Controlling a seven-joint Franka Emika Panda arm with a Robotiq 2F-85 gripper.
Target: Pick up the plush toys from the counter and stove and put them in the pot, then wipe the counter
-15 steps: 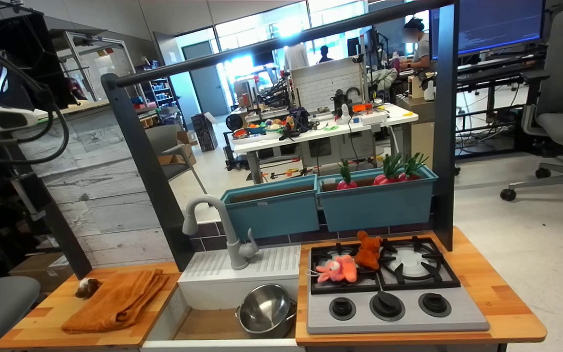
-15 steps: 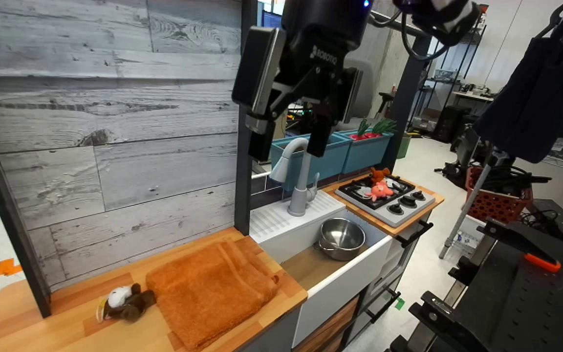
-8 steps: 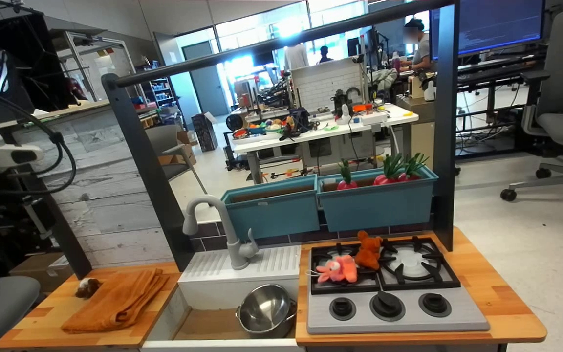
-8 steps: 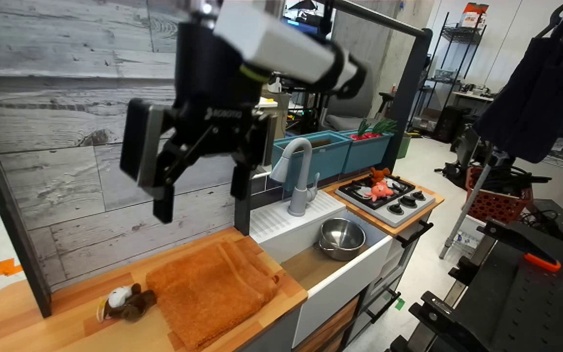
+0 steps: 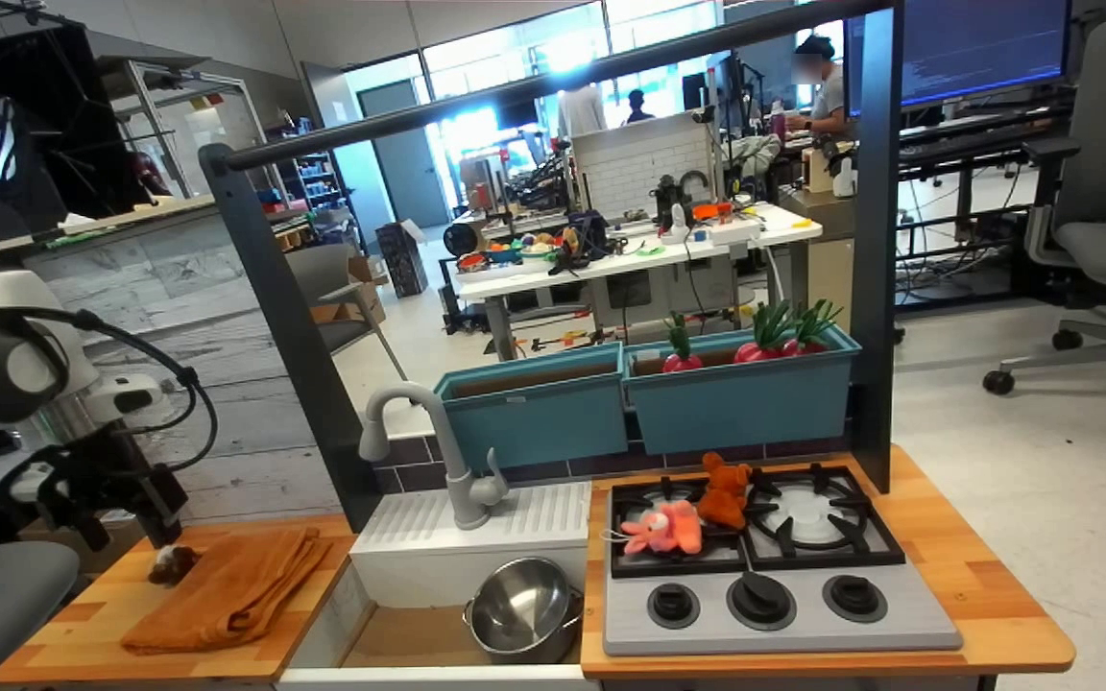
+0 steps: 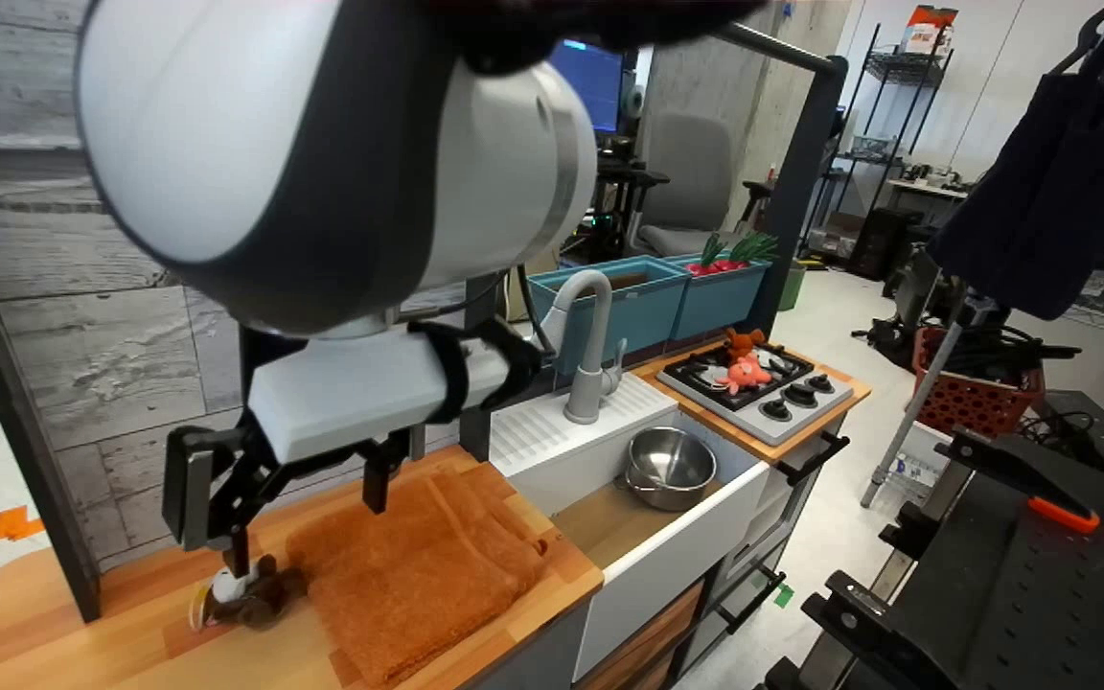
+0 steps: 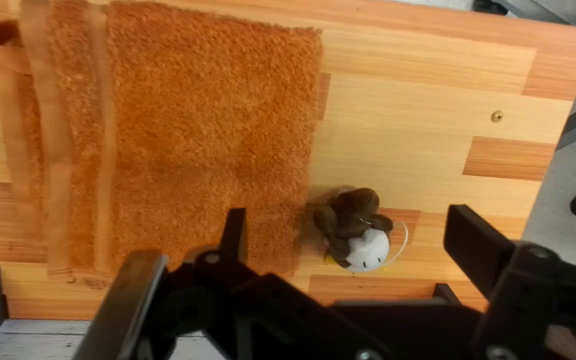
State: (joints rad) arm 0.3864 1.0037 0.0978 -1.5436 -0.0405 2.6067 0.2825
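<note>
Wrist view: my gripper [image 7: 346, 220] has its fingers [image 7: 473, 245] spread wide, the brown-and-white plush toy [image 7: 353, 215] showing in the gap between them.

Toy lies on the counter [image 7: 418, 115], brown body about mid-gap, white part nearer the finger over bare wood; in an exterior view one fingertip [image 6: 239, 554] overlaps that white part, and I cannot tell whether they touch. The folded orange cloth [image 7: 193, 125] lies just beside the toy, showing beneath the opposite finger. The steel pot [image 6: 672, 465] sits in the sink [image 6: 667, 575], well apart from the fingers, past the cloth. Farther from the fingers, beyond the sink, I see the pink plush toy [image 5: 665, 530] and the red-orange plush toy [image 5: 726, 494] side by side on the stove [image 5: 908, 629].
</note>
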